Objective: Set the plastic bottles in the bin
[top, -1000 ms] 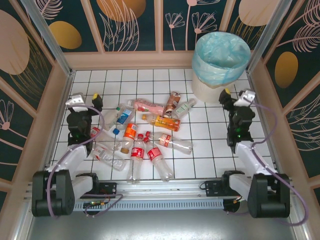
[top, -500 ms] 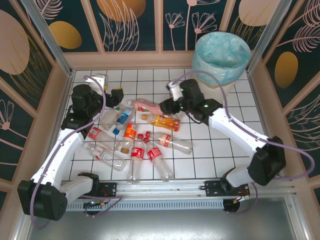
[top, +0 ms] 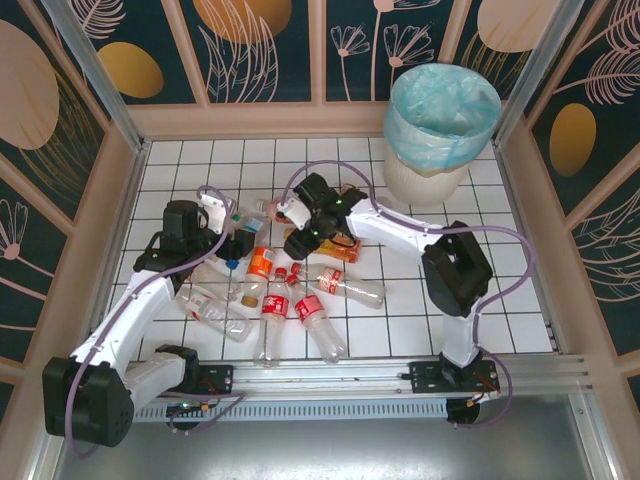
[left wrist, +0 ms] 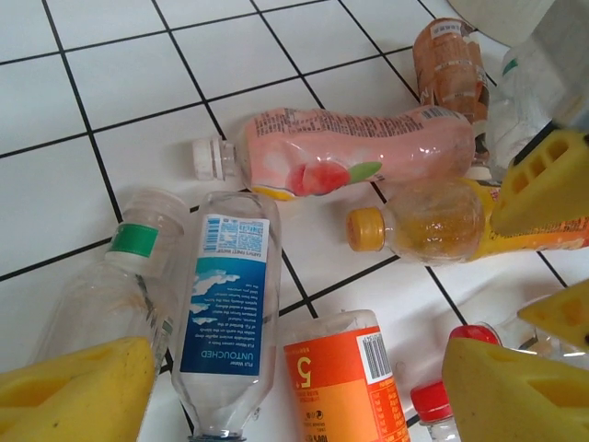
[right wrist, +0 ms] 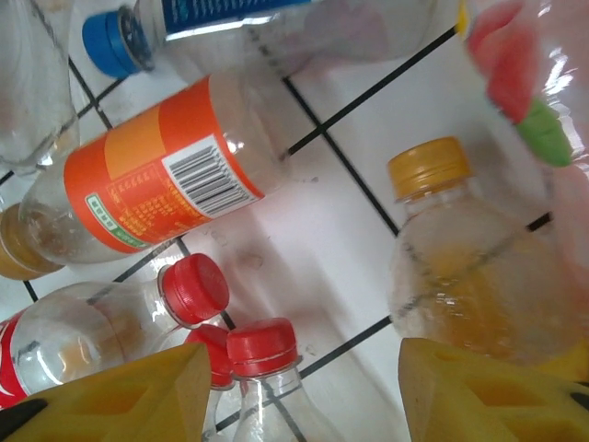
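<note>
The bottles all lie flat in a heap in the middle of the worktop, with their long axes pointing many ways. The pink bottle lies crosswise, cap to the left. The bin stands upright in the far right corner. The left hand hovers wide over the heap. The right hand is half open above the orange-capped bottle and holds nothing.

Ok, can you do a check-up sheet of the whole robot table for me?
Surface: table of white tiles with dark lines.
Job's things: bottles lying in a pile mid-table, none seen in the bin, which stands upright at the far right.
Clutter: nothing seen.
Grippers: left gripper and right gripper both open, low over the pile.
Cables: purple cables loop along both arms.
Surroundings: dark walls with flower pictures.
</note>
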Available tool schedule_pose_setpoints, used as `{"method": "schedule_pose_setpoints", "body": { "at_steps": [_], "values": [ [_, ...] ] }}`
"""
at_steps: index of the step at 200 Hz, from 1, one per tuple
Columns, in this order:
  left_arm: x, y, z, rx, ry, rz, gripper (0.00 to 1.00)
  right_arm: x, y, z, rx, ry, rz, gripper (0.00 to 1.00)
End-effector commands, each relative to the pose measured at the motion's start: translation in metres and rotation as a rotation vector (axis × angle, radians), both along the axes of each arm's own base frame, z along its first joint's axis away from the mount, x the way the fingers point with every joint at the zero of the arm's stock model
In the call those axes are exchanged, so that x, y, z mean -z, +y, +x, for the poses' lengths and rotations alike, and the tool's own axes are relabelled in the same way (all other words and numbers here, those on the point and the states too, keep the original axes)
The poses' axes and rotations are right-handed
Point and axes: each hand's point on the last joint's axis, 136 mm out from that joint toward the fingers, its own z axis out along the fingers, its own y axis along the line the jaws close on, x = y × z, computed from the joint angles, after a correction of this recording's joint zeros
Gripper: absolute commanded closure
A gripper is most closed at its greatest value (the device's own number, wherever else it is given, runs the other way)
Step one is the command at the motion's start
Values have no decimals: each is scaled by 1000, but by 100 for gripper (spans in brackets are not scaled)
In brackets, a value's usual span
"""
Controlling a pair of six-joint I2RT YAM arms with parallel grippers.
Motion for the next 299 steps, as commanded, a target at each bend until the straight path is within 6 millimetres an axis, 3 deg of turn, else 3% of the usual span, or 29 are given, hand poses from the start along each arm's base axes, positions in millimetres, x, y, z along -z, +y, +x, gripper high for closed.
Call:
{"method": "schedule_pose_setpoints", "body": {
  "at_steps": [1, 54, 124, 299],
  "values": [
    [-2, 1, 4, 8, -14, 25, 18, 1, 6, -13, -77, 26, -32, 43],
    [-5, 0, 5, 1, -22, 17, 18, 30, -1, -23, -98, 64, -145, 41],
    [-9, 0, 6, -4, -32, 5, 17, 52, 1, -33, -122, 102, -209, 44],
    [-9, 0, 7, -11, -24, -3, 17, 69, -4, -25, -92, 102, -267, 49]
  ]
}}
